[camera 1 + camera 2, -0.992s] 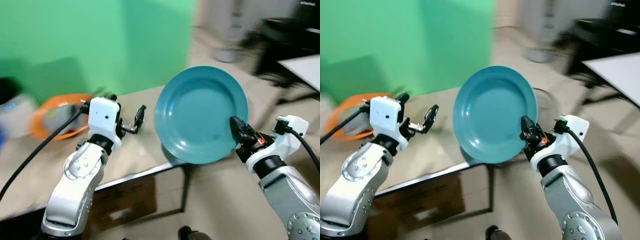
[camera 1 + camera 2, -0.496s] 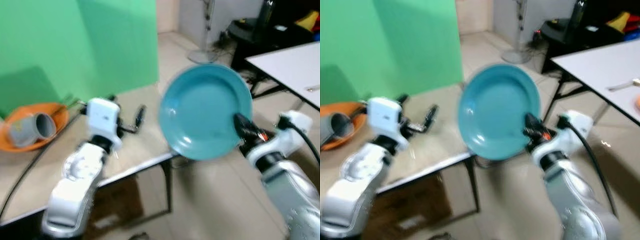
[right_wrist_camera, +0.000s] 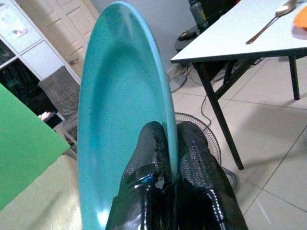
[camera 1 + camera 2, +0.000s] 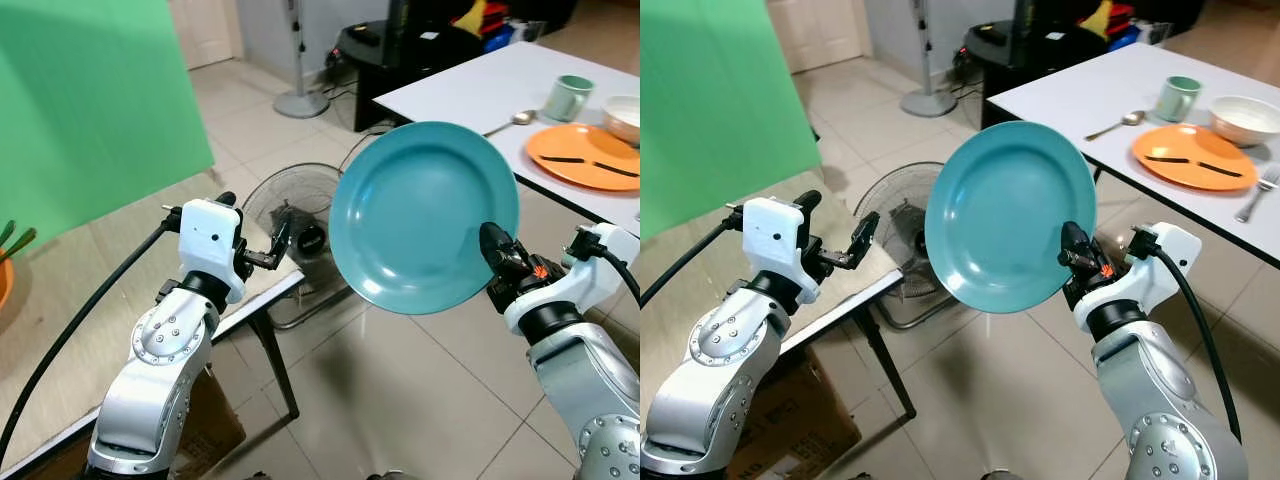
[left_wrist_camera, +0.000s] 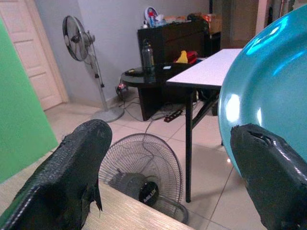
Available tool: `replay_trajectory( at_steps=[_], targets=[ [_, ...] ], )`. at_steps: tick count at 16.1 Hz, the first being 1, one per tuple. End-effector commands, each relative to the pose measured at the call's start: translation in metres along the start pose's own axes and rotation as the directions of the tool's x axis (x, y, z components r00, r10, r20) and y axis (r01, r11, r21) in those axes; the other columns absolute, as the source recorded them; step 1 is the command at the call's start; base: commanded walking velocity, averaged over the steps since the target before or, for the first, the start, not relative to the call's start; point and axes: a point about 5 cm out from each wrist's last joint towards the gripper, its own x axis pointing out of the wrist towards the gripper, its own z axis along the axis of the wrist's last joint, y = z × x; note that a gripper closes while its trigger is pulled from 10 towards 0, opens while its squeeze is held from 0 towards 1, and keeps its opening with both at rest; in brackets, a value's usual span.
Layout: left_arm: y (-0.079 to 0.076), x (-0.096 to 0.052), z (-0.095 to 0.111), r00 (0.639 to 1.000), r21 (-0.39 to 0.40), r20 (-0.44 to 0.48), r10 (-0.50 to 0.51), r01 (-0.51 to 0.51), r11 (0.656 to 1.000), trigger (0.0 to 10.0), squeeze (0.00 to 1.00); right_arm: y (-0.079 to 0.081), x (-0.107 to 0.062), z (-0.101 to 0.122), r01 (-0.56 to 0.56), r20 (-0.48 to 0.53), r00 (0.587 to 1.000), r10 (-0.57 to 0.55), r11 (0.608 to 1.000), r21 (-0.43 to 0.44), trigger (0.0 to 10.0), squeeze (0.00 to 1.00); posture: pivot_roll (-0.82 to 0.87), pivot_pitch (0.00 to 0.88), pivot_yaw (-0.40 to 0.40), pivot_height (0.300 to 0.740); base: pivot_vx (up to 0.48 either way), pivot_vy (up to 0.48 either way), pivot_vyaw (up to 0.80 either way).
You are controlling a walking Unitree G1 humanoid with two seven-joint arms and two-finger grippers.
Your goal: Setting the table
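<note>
My right gripper is shut on the lower right rim of a teal plate, held up on edge in front of me with its hollow side facing me. The right wrist view shows the two fingers pinching the teal plate at its edge. To the left, my left gripper is open and holds nothing, level with the corner of a beige table. At the far right stands a white table bearing an orange plate, a green mug, a white bowl and a spoon.
A floor fan lies behind the beige table's corner, below the teal plate. A standing fan and a black cabinet are at the back. A green screen fills the left. A cardboard box sits under the beige table.
The whole view has swung right: the beige table with its orange tray slid off left and the white set table came into view. The plate stays in my right gripper.
</note>
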Motion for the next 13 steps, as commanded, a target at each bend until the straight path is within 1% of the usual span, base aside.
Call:
replay_trajectory(
  at_steps=[1, 3, 5, 6, 10, 13],
  targets=[
    [0.0029, -0.0007, -0.0011, 1.0, 0.012, -0.007, 0.008, -0.008, 1.0, 10.0, 0.0, 0.0047, 0.0017, 0.0047, -0.025, 0.029, 0.999, 0.025, 1.0, 0.012, 10.0, 0.0, 0.06, 0.0, 0.053, 0.74, 0.0, 0.0, 0.0],
    [0.0022, -0.0003, -0.0014, 1.0, 0.011, -0.006, 0.005, -0.005, 1.0, 10.0, 0.0, 0.0028, 0.0013, 0.0052, -0.011, 0.031, 0.999, 0.01, 1.0, 0.012, 10.0, 0.0, 0.05, 0.0, 0.055, 0.74, 0.0, 0.0, 0.0],
    [0.0011, 0.0002, -0.0036, 1.0, 0.009, -0.011, 0.006, -0.006, 1.0, 10.0, 0.0, -0.0013, 0.001, 0.0063, 0.023, 0.035, 0.999, -0.023, 1.0, 0.009, 10.0, 0.0, 0.05, 0.0, 0.055, 0.74, 0.0, 0.0, -0.8],
    [0.0011, -0.0004, -0.006, 1.0, 0.007, -0.015, 0.014, -0.014, 1.0, 10.0, 0.0, -0.0043, 0.0007, 0.0072, 0.044, 0.035, 0.998, -0.044, 0.999, 0.001, 10.0, 0.0, 0.04, 0.0, 0.054, 0.74, 0.0, 0.0, 0.0],
    [0.0007, 0.0004, -0.0058, 1.0, 0.007, -0.015, 0.015, -0.015, 1.0, 10.0, 0.0, -0.004, 0.0007, 0.0067, 0.039, 0.025, 0.999, -0.039, 0.999, -0.012, 10.0, 0.0, 0.04, 0.0, 0.052, 0.74, 0.0, 0.0, 0.0],
    [0.0006, 0.0001, -0.0072, 1.0, 0.016, -0.02, 0.017, -0.017, 1.0, 10.0, 0.0, -0.0025, 0.0009, 0.0045, 0.033, 0.007, 0.999, -0.033, 0.999, -0.025, 10.0, 0.0, 0.04, 0.0, 0.05, 0.74, 0.0, 0.0, -0.8]
  ],
)
